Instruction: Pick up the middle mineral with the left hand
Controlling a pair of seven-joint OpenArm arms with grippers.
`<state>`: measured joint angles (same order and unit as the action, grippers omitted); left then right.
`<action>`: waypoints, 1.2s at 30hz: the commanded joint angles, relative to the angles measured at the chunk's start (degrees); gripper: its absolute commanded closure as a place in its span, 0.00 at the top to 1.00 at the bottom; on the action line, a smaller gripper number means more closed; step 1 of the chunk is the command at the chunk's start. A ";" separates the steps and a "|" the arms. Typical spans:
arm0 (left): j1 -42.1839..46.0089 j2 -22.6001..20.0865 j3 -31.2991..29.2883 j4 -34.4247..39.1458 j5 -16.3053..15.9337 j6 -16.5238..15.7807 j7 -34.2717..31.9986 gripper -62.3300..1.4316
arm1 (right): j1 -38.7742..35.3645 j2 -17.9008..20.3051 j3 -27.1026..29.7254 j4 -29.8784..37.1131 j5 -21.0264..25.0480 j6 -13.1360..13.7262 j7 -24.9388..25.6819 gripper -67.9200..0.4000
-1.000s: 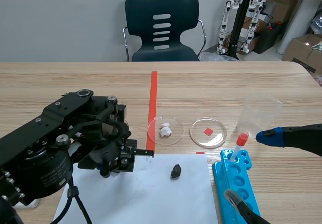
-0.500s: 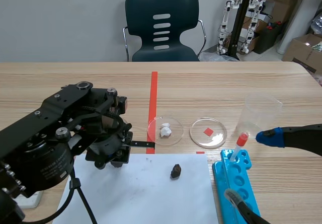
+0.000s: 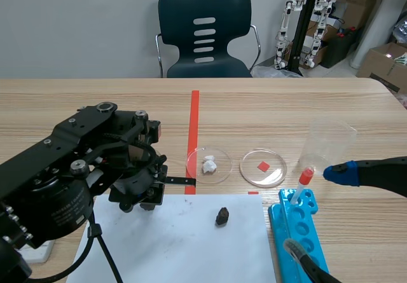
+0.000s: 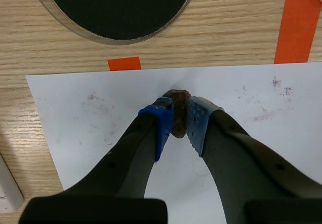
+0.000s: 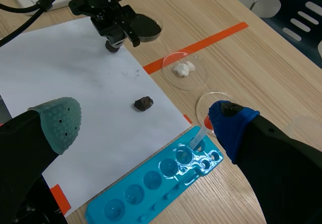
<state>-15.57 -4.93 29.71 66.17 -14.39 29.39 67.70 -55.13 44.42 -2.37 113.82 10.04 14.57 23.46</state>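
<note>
My left gripper (image 4: 178, 119) is shut on a small brown mineral (image 4: 177, 99), pinched between its blue pads over the white paper (image 4: 251, 108). In the scene view the left gripper (image 3: 144, 201) hangs at the paper's far left corner, and the held mineral partly shows below it. A second dark mineral (image 3: 222, 216) (image 5: 144, 103) lies loose mid-paper. A white mineral (image 3: 208, 165) sits in a clear dish. My right gripper (image 5: 143, 121) stands open beyond the paper's right side, holding nothing.
A dish with a black disc (image 4: 118, 7) lies just ahead of the left gripper. Another clear dish (image 3: 263, 167) holds a red square. A blue well tray (image 3: 299, 232), a red-capped dropper (image 3: 304, 180) and a clear beaker (image 3: 327, 140) stand at the right.
The left arm has shifted slightly left and toward the table's far side, with its gripper still over the paper's corner. The right arm and the loose mineral have not moved.
</note>
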 commanded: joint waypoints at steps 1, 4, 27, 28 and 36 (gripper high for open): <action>0.63 -0.02 -0.04 0.11 0.07 0.04 0.79 0.16 | 0.04 0.02 0.04 0.31 0.61 -0.02 0.66 0.78; 0.63 -0.02 -0.04 0.11 0.09 0.04 0.79 0.18 | 0.04 0.02 0.04 0.31 0.61 -0.02 0.66 0.78; 1.16 -2.71 -0.04 5.25 0.44 0.04 4.26 0.76 | 0.04 0.02 0.04 0.31 0.61 -0.02 0.68 0.78; 1.44 -2.95 -0.04 5.84 0.44 0.04 4.26 0.76 | 0.04 0.02 0.04 0.31 0.61 -0.02 0.66 0.78; 2.10 -2.56 -0.04 6.16 0.48 0.04 3.89 0.76 | 0.04 0.02 0.04 0.31 0.61 -0.02 0.66 0.78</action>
<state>-13.23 -8.19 29.71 72.12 -13.98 29.39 71.92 -55.13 44.42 -2.37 113.82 10.04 14.59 23.46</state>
